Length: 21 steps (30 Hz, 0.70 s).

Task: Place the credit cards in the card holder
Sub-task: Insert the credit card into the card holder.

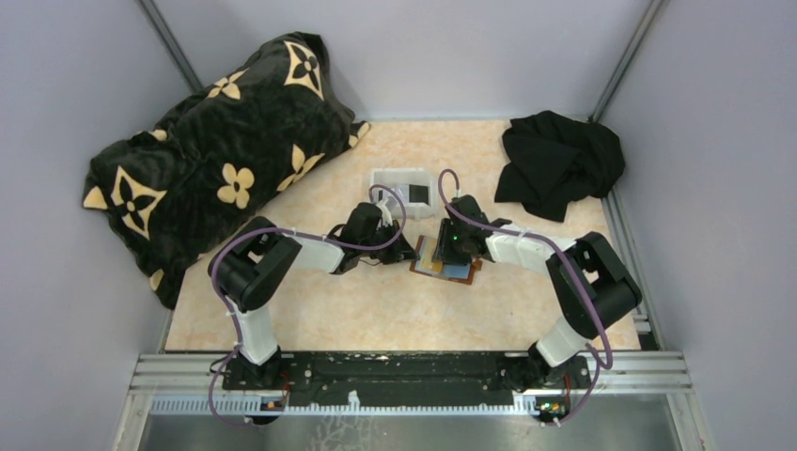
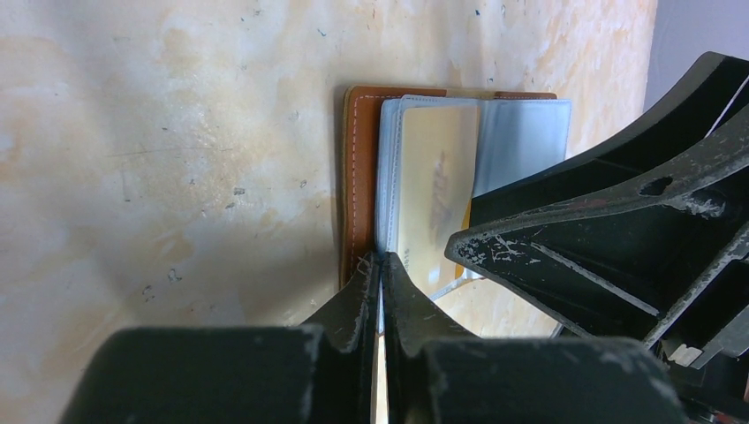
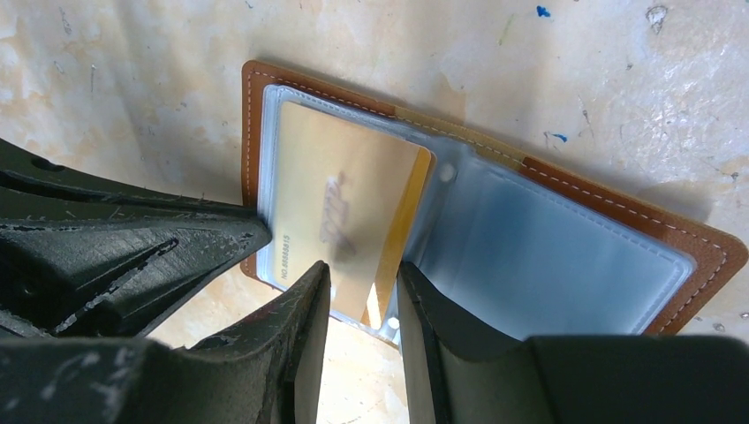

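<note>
Insertion step in hand, not finished.
The right gripper point(image 3: 360, 276) stands part-open, fingers straddling near edge of thin gold-tan plastic card point(image 3: 344, 208), partly sleeved, no clamp. The left gripper point(image 2: 380, 262) pinches shut on clear sleeve point(image 2: 521, 141) of open reddish-brown leather card holder point(image 3: 618, 208), mid-table. Next likely: push card fully home.

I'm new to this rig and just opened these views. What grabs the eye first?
The two grippers meeting mid-table over the open brown card holder: the left gripper pinches its clear sleeve, and the right gripper hangs open over a gold card. Next come the big black flower-patterned pillow at far left and the black cloth at far right.
</note>
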Each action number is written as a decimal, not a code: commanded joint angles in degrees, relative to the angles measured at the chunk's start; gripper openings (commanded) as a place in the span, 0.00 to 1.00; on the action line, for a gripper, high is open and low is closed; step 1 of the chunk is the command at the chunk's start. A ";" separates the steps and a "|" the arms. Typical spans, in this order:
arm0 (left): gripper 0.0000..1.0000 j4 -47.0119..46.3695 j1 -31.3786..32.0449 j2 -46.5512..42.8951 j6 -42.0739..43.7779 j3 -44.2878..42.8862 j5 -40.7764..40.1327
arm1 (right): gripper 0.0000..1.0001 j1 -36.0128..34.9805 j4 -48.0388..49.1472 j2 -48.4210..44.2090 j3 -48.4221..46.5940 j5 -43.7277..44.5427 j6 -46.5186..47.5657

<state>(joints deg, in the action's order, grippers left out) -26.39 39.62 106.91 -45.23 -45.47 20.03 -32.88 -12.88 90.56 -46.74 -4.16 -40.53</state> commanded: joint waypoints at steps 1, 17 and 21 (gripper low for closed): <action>0.06 1.70 2.04 2.27 -0.15 -0.81 -0.71 | 0.34 -2.18 3.99 0.87 -2.40 -1.99 -0.05; 0.03 11.25 2.75 2.21 -3.99 -0.73 -9.81 | 0.41 -2.19 -1.86 -5.12 -1.85 2.21 2.63; 0.02 12.02 2.75 1.85 -4.22 -0.64 -10.51 | 0.41 -2.18 -3.36 -7.06 -0.83 4.05 3.14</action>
<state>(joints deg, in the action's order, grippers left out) -23.07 41.71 106.91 -50.00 -47.13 13.56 -33.91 -15.92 87.70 -47.03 -1.54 -38.46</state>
